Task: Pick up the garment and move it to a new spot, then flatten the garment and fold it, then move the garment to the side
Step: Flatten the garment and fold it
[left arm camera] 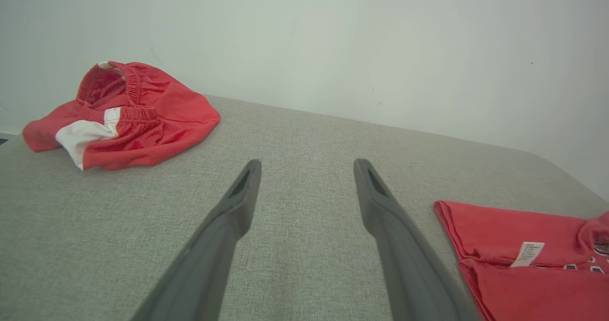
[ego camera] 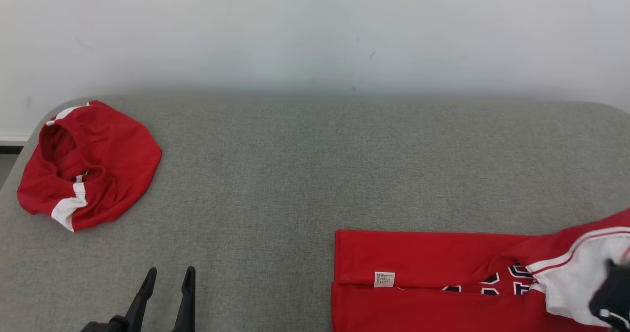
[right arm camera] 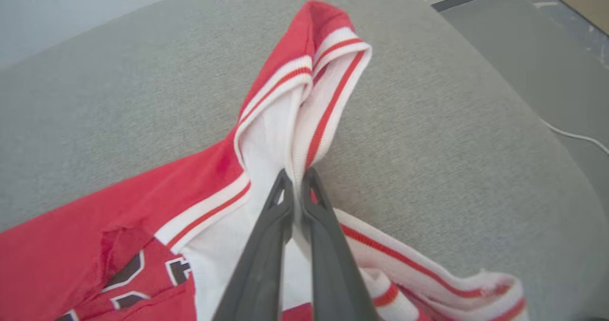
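The garment [ego camera: 423, 258] is a red jersey with dark lettering, a small white label and white striped sleeves, lying at the lower right of the grey padded table [ego camera: 295, 174]. My right gripper [right arm camera: 296, 176] is shut on a raised fold of the white striped sleeve [right arm camera: 323, 97], which peaks above the table. In the head view the right gripper [ego camera: 613, 295] is a dark shape over that sleeve at the right edge. Well to the jersey's left, my left gripper [ego camera: 170, 273] hovers open over bare table. Its fingers [left arm camera: 245, 192] stand wide apart, holding nothing.
Crumpled red shorts [ego camera: 98, 160] with white side panels lie at the table's far left corner, also in the left wrist view [left arm camera: 142, 116]. A pale wall runs behind the table. Beyond the table's right edge is grey floor [right arm camera: 547, 35] with a white cable [right arm camera: 575, 138].
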